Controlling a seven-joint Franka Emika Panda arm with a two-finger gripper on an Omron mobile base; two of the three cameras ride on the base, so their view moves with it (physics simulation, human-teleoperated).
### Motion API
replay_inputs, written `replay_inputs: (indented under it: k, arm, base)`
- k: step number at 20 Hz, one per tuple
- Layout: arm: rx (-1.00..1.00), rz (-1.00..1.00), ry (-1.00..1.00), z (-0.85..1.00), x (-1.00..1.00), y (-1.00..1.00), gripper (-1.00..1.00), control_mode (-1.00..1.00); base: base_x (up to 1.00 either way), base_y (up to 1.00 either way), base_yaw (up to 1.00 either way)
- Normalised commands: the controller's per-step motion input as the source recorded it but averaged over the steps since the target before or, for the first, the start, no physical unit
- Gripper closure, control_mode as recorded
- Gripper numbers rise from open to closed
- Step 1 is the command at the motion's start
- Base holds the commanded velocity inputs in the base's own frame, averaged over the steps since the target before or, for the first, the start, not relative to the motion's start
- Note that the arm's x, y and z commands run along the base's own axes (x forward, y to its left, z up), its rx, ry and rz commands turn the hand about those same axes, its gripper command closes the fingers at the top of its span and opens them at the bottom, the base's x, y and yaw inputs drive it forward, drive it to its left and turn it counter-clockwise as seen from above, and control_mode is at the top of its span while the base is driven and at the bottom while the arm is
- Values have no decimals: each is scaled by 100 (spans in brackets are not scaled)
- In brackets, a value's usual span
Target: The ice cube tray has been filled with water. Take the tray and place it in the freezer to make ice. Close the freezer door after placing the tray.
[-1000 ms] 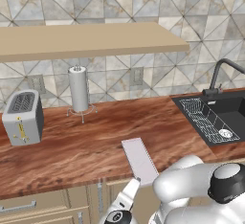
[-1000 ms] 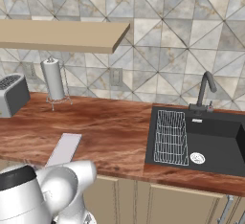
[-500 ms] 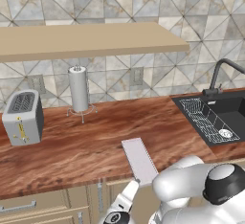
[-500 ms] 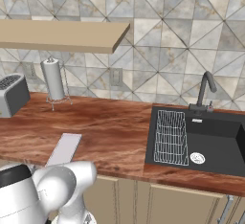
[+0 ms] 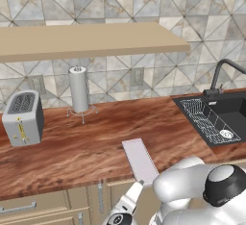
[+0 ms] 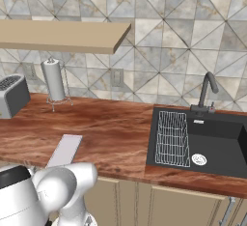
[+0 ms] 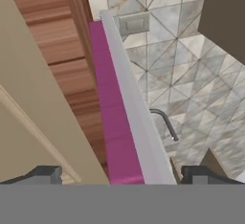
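The ice cube tray point(image 5: 140, 160) is a thin pale slab lying flat on the wooden counter, its near end at the front edge; it also shows in the right base view point(image 6: 64, 150). In the hand view I look along the tray point(image 7: 119, 122) from its near end, with its pink side and pale top running away from me. My gripper point(image 7: 122, 177) is open, and the tray's near end lies between the two fingertips, not clamped. In the left base view my hand point(image 5: 129, 202) sits low, just below the counter's front edge. The freezer and its door are out of view.
A silver toaster point(image 5: 23, 118) stands at the counter's left, a paper towel holder point(image 5: 79, 90) to its right by the wall. A black sink point(image 5: 216, 118) with a wire rack and faucet lies to the right. A beige shelf point(image 5: 86, 39) hangs overhead. Cabinet fronts run below the counter.
The arm's white body has shifted slightly lower and to the left. The tray has not moved and the jaws stay open.
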Motion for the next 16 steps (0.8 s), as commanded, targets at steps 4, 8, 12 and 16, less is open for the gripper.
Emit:
replay_inputs:
  k: [4,8,12,16]
  arm:
    - [0,0,-2,0,0,-24,-100,-100]
    - [0,0,0,0,6,-3,-100,-100]
    - [0,0,0,0,24,0,-100,-100]
    - [0,0,0,0,29,0,-100,-100]
  base:
    - [0,0,0]
    - [0,0,0]
    - [0,0,0]
    - [0,0,0]
